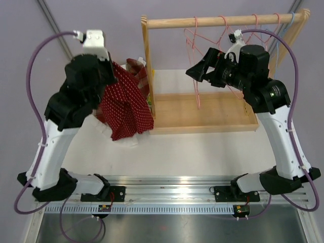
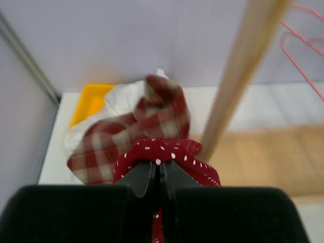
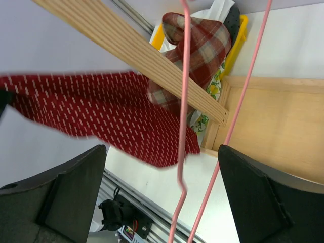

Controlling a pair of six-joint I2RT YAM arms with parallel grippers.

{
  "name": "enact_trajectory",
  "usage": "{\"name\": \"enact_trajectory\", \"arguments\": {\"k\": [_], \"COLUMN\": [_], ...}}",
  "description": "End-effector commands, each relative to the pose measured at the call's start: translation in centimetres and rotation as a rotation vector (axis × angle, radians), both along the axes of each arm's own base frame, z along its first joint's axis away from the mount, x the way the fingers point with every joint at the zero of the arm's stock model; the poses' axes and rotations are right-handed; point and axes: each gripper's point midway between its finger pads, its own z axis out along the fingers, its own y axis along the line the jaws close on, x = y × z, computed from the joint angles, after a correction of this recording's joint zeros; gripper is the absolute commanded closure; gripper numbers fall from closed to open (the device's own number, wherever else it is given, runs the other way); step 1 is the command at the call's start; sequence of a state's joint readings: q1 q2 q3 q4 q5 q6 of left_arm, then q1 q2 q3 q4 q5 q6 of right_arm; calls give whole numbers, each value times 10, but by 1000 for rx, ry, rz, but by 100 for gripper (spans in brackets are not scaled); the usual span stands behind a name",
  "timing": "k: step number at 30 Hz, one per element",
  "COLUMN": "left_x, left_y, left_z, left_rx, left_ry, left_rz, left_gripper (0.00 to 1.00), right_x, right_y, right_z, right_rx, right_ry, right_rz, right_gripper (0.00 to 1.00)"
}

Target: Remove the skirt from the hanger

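Plainly, the red skirt with white dots (image 1: 126, 106) hangs from the left gripper (image 2: 158, 177). Its two dark fingers (image 2: 139, 179) are pressed together on a bunched fold of the cloth, with almost no gap between them. From the top view the skirt drapes down and to the right of the left arm, outside the wooden rack (image 1: 223, 22), on the left of its upright post. A strip of white fabric shows along its lower edge (whether that edge rests on the table (image 1: 192, 152) cannot be told).

Behind the skirt, a red-and-cream plaid garment (image 2: 131, 131) lies heaped with some white cloth beside a yellow bin (image 2: 91, 98), close to the post.

The right gripper (image 1: 195, 71) is raised inside the rack, above its flat wooden base (image 1: 212, 114). Its jaws stand wide apart, closed on nothing. In the right wrist view the thin wires of a pink hanger (image 3: 183, 101) run down between the two fingers (image 3: 66, 192), touching neither as far as can be seen. The skirt appears beyond the slanting post in that view, apart from the hanger.

Several more pink wire hangers (image 1: 223, 30) hook over the top rail, and a pale blue one (image 1: 291, 25) sits near its right end.
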State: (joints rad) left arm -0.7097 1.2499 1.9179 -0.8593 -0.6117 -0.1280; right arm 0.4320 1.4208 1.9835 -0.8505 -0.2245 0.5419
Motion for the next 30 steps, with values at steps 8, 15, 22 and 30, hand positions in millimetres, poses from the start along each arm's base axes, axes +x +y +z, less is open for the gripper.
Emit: {"name": "enact_trajectory", "arguments": {"k": [8, 15, 22, 30], "left_x": [177, 293, 330, 311], "left_y": [51, 32, 25, 34], "left_z": [67, -121, -265, -296], "left_rx": [-70, -95, -109, -99], "left_ry": [-212, 134, 407, 492], "left_rz": [106, 109, 125, 157], "left_gripper": [100, 100, 100, 14], "right_x": [-55, -71, -84, -95], "right_y": [-23, -22, -28, -40], "right_z": [0, -22, -23, -16], "right_rx": [52, 49, 53, 41], "right_ry": [-73, -32, -40, -51], "right_rz": [2, 46, 43, 12], "right_gripper": [0, 1, 1, 1]}}
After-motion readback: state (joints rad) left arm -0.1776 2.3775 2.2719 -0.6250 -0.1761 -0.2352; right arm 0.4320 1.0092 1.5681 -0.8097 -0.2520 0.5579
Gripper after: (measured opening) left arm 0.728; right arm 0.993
